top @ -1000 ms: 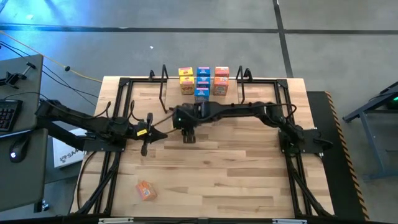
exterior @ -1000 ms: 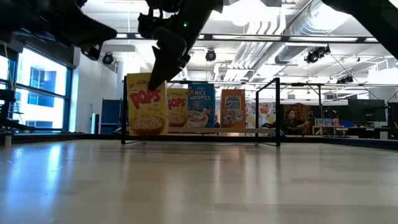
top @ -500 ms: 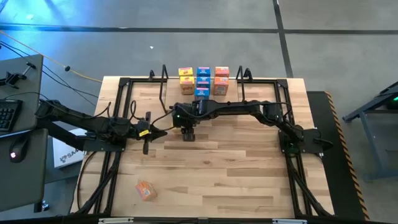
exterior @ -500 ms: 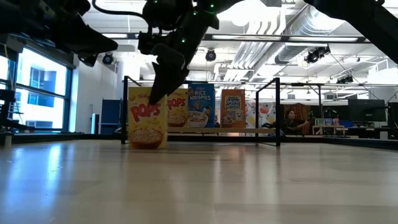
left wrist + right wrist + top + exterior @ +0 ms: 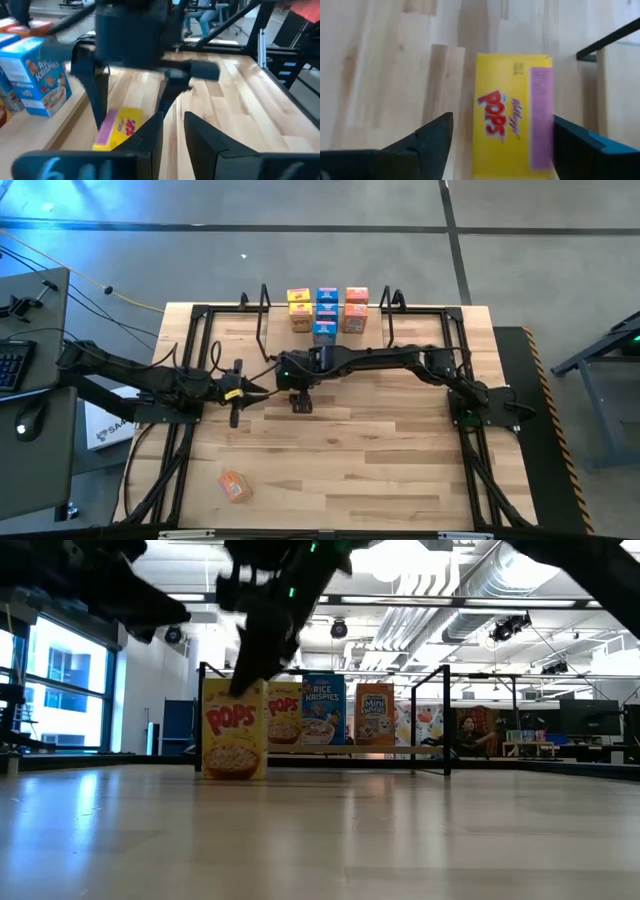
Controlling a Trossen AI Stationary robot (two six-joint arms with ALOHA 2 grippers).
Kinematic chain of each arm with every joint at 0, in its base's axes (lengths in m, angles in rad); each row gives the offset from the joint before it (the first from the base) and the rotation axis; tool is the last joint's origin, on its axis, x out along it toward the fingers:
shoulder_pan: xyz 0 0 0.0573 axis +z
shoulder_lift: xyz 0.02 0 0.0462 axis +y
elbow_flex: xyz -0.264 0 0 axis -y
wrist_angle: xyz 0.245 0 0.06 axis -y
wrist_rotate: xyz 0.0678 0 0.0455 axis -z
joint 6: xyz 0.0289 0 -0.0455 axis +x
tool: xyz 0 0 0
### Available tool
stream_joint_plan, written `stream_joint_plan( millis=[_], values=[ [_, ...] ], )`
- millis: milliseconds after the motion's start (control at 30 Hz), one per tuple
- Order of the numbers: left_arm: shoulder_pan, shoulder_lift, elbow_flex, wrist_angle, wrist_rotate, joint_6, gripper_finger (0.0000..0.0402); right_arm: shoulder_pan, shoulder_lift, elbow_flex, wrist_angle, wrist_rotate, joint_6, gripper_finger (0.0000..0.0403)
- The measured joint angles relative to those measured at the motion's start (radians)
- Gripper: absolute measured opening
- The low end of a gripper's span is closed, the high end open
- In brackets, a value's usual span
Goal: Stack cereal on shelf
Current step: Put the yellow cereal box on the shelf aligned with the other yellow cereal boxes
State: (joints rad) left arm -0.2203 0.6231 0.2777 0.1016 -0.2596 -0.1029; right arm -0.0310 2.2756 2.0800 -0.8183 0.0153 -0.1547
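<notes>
1. Since a second earlier, the yellow Pops box point(image 5: 236, 729) had come down from the air to stand on the table point(image 5: 380, 450), just in front of the shelf point(image 5: 325, 332)
2. Right gripper point(image 5: 500, 145) hung over that box, fingers apart on either side, no longer clamping it
3. Left gripper point(image 5: 235, 392) waited close by, fingers slightly parted, holding nothing
4. Seven boxes point(image 5: 327, 312) stood on the shelf; readable fronts said Pops, Rice Krispies point(image 5: 323, 710) and Mini
5. One orange box point(image 5: 233, 486) lay alone near the table's front edge
</notes>
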Motion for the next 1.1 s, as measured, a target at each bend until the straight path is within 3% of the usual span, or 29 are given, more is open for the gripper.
stream_joint_plan(
  millis=[233,333,433,567,667,733,967,1100],
  values=[
    [0.017,0.008,0.138,-0.164,0.003,0.009,0.0047,0.062,-0.174,0.000,-0.136,0.128,0.032,0.0274],
    [0.047,0.030,0.187,-0.244,0.005,0.011,0.0035,0.100,-0.251,0.001,-0.235,0.172,0.070,0.0255],
    [0.092,0.076,0.242,-0.298,0.053,0.011,0.0020,0.145,-0.286,0.001,-0.299,0.255,0.078,0.0208],
    [0.156,0.159,0.304,-0.345,0.174,0.014,0.0002,0.180,-0.297,-0.037,-0.272,0.265,0.094,0.0110],
    [0.199,0.230,0.350,-0.394,0.238,0.016,0.0009,0.191,-0.330,-0.182,-0.134,0.263,0.094,0.0034],
    [0.221,0.281,0.385,-0.447,0.261,0.039,0.0023,0.193,-0.367,-0.325,0.003,0.253,0.095,0.0009],
    [0.268,0.467,0.541,-0.646,0.303,0.158,0.0107,0.196,-0.577,-0.900,0.647,0.247,0.177,0.0022],
    [0.290,0.585,0.654,-0.730,0.299,0.219,0.0162,0.211,-0.676,-1.119,0.969,0.274,0.176,0.0005]
  ],
)
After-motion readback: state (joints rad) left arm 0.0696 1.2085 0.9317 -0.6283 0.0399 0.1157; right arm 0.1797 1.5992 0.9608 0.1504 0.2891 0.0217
